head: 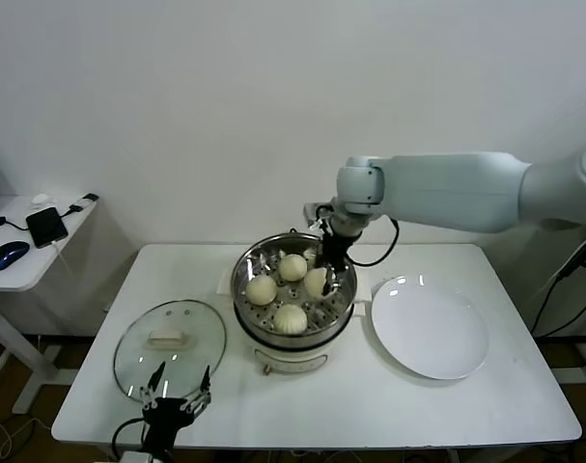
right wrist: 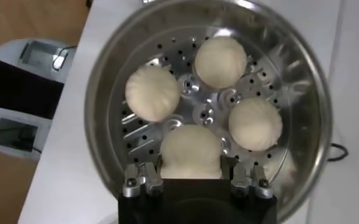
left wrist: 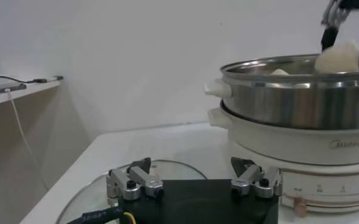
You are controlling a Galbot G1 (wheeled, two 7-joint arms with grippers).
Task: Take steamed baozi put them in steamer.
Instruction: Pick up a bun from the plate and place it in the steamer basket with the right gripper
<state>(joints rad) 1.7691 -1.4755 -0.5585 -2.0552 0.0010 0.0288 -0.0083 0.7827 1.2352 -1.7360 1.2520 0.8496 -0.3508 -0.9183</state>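
The steamer [head: 248,307] stands mid-table, a shiny steel pot on a white base. Three baozi [head: 262,289] lie on its perforated tray [right wrist: 213,100]. My right gripper [head: 323,280] reaches into the pot from the far right side and is shut on a fourth baozi [right wrist: 190,149], which sits pinched between its fingers [right wrist: 243,179]. In the left wrist view this baozi [left wrist: 341,58] shows above the steamer's rim [left wrist: 289,64]. My left gripper [head: 177,388] is open and empty at the table's front left, over the glass lid.
A round glass lid with a white handle [head: 170,340] lies front left of the steamer. A flat white plate [head: 430,326] lies to the steamer's right. A side table with a phone and a mouse [head: 27,241] stands far left.
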